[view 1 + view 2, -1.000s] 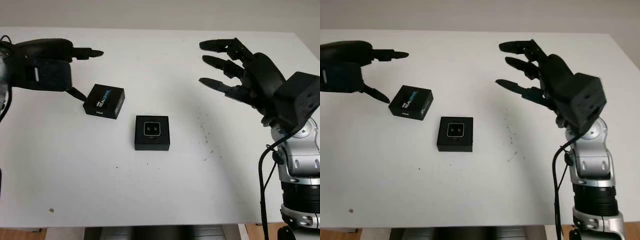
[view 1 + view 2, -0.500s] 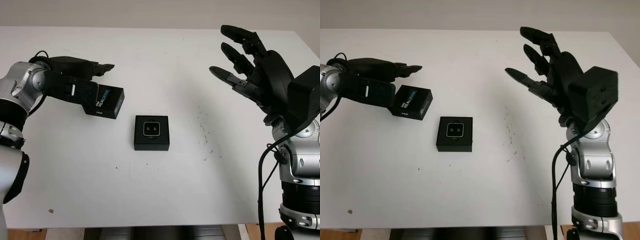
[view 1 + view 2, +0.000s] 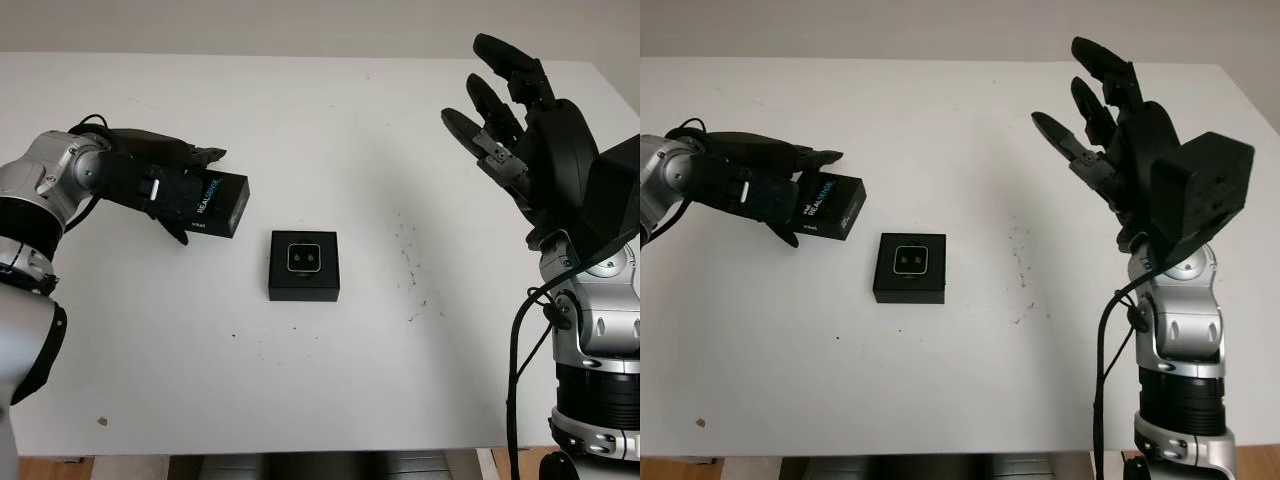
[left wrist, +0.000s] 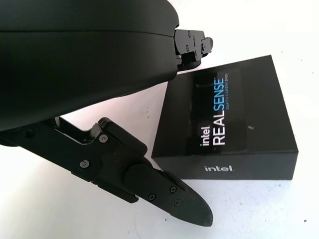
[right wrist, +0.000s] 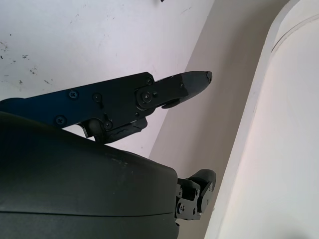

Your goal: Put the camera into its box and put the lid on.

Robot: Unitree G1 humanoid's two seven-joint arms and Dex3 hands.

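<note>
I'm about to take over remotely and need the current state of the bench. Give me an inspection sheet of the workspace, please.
Surface: white table, with small dark specks right of centre.
Job's things: open black box at table centre, camera already seated in it, lenses up. Lid, printed REALSENSE, lies on the table to the box's left, apart from it.
Clutter: one small brown speck near the table's front left edge.
Hands: left hand reaches around the lid's left side, with fingers behind and in front of it; a firm grip cannot be confirmed. Right hand is open, raised at the table's right side.
Cables: black cable along the right arm.
Surroundings: pale wall behind the table.
</note>
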